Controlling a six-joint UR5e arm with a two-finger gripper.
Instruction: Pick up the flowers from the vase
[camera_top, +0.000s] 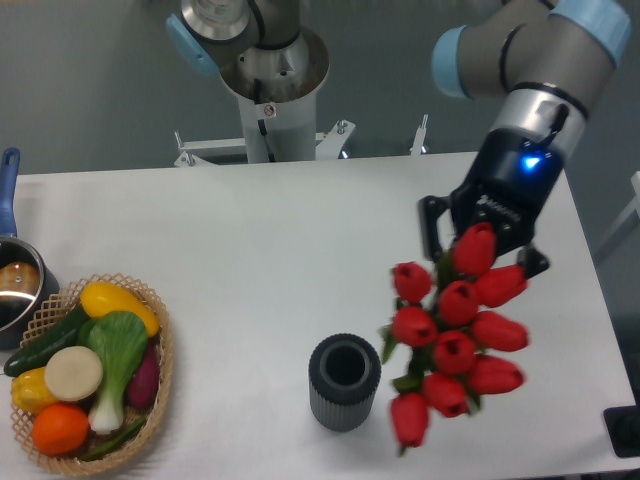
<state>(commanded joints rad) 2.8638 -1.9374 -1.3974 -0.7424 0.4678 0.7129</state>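
The flowers (455, 335), a bunch of red tulip buds with dark green leaves, hang in the air at the right, clear of the vase. My gripper (478, 245) is shut on the bunch at its upper end, with the buds hiding the fingertips. The vase (344, 381), a small dark grey ribbed cylinder, stands upright and empty on the white table, just left of the lowest buds.
A wicker basket (160, 385) of colourful vegetables sits at the front left. A steel pot with a blue handle (12, 285) is at the left edge. The arm's base column (270, 100) stands at the back. A dark object (625, 430) sits at the front right edge.
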